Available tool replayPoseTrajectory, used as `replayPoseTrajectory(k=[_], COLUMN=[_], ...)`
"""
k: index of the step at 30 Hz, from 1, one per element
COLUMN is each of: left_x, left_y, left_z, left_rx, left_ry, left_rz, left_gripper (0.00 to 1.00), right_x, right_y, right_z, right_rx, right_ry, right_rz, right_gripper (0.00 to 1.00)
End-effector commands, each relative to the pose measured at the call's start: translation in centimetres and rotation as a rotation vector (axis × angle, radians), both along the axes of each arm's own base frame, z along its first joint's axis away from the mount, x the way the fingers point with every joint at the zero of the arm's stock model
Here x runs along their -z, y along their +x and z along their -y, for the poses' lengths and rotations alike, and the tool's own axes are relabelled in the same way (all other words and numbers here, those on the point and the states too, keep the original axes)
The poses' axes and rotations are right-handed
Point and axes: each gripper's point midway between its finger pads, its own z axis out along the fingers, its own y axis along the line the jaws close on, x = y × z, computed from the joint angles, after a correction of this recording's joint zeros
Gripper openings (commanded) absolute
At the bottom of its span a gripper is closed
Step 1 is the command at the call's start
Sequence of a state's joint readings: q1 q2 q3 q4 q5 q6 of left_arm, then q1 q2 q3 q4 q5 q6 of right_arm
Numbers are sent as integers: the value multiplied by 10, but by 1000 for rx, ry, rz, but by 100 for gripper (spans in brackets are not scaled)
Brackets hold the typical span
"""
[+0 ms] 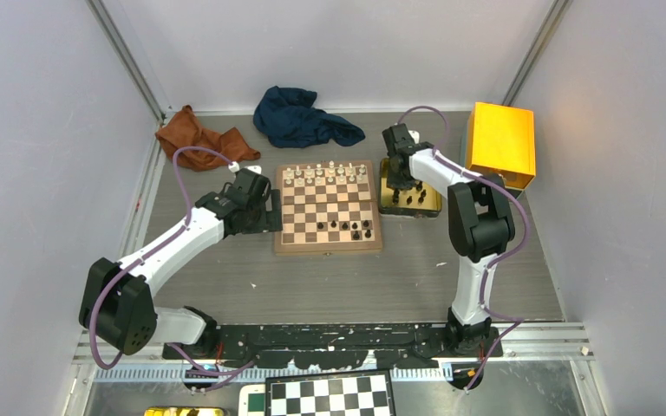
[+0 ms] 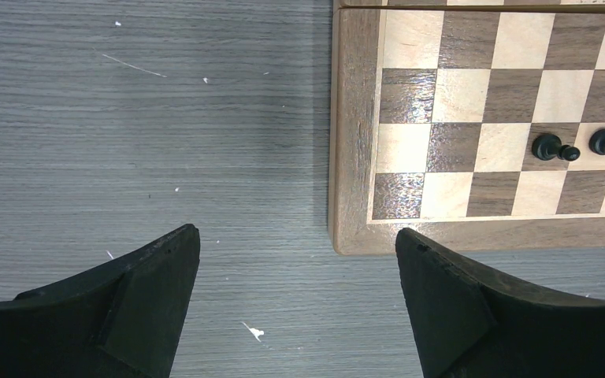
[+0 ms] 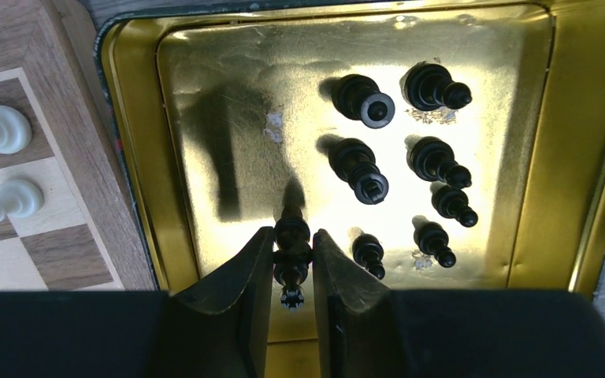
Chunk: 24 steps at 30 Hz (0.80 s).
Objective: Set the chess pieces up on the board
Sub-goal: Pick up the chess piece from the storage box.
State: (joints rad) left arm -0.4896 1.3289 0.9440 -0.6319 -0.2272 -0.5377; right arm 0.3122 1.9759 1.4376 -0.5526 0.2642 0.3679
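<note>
Over the gold tin tray [image 3: 138, 157], just beside the right-hand edge of the board [image 1: 328, 208], the right tool [image 3: 292, 239] is found clamped on one black chess piece [image 3: 291, 264], gripped about its stem. Whether that piece is clear of the tray floor cannot be told. The pick-up step is judged to be in hand. A straight lift clear of the tray wall is called for next, then a carry to an unfilled square on the near rows, where a few black pieces [image 1: 353, 227] are already stood. Seven loose pieces [image 3: 433, 161], all black, are counted in the tray, none touching the gripped one. White pieces [image 1: 325, 173] are ranged on the far rows. The left tool [image 2: 297, 235] is held apart and empty above the counter [image 2: 126, 142], off the board's corner.
</note>
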Motion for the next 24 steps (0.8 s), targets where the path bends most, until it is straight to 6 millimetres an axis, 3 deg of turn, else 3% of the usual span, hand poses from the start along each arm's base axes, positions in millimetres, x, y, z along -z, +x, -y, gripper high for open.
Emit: replayPoseTrajectory(k=[1, 16, 19, 24], left_x=[-17, -26, -27, -29], left_y=[10, 7, 7, 5], left_z=[2, -1, -2, -4], left_rx=[-2, -11, -13, -20], left_ry=[-27, -34, -32, -34], left_rz=[74, 97, 97, 103], left_gripper=[95, 94, 94, 95], right_x=[-47, -88, -105, -129], right_y=[10, 2, -5, -27], right_z=[1, -10, -26, -74], right_rx=[-5, -49, -99, -226], right_ry=[4, 7, 1, 8], right_rz=[110, 181, 203, 229], right_gripper=[1, 1, 1, 1])
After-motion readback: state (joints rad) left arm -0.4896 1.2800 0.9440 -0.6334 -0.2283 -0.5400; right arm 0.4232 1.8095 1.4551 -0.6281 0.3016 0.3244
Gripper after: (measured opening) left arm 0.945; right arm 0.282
